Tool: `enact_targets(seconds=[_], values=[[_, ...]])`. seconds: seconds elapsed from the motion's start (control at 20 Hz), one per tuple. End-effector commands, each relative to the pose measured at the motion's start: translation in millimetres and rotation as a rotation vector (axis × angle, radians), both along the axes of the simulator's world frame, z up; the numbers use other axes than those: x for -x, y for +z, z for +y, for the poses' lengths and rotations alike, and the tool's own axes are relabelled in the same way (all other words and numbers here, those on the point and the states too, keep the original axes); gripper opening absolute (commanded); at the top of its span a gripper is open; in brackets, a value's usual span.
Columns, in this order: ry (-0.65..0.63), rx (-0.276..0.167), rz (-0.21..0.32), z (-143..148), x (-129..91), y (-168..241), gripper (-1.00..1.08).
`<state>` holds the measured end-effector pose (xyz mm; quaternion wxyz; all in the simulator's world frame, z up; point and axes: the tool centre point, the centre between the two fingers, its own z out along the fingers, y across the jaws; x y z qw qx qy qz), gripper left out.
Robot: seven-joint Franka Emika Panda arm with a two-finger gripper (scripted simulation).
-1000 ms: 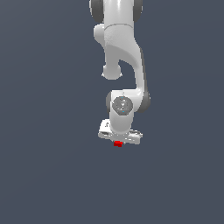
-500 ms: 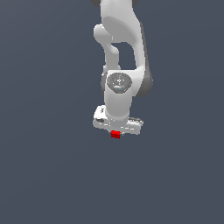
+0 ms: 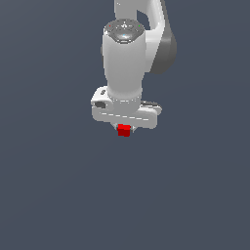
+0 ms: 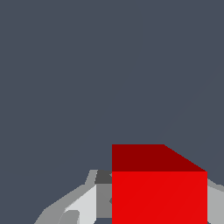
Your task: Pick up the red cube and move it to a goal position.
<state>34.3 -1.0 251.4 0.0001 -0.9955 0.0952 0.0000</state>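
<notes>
The red cube (image 3: 124, 131) hangs just under the white hand of the arm, held between the fingers of my gripper (image 3: 124, 130), which is shut on it. In the exterior view the whole cube shows below the hand. The wrist view shows the red cube (image 4: 159, 192) close up and large, with one grey finger (image 4: 83, 203) against its side and the other finger (image 4: 215, 201) at the opposite side. My gripper (image 4: 153, 205) carries the cube above the plain dark floor. No goal marker shows in either view.
The white arm (image 3: 128, 53) rises straight above the hand in the exterior view. A plain dark grey-blue ground (image 3: 58, 195) fills everything else in both views.
The arm has swung up toward the camera with the cube in its grip. The hand and cube now sit higher in the picture and appear larger.
</notes>
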Motion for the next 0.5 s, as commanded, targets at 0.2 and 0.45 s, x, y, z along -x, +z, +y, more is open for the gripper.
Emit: enact_targets(seconds=[0.2, 0.45], values=[[0.0, 0.0, 0.0, -13.2, 6.5, 78.0, -1.0], [0.0, 0.0, 0.0, -22.7, 9.8, 133.4, -1.0]])
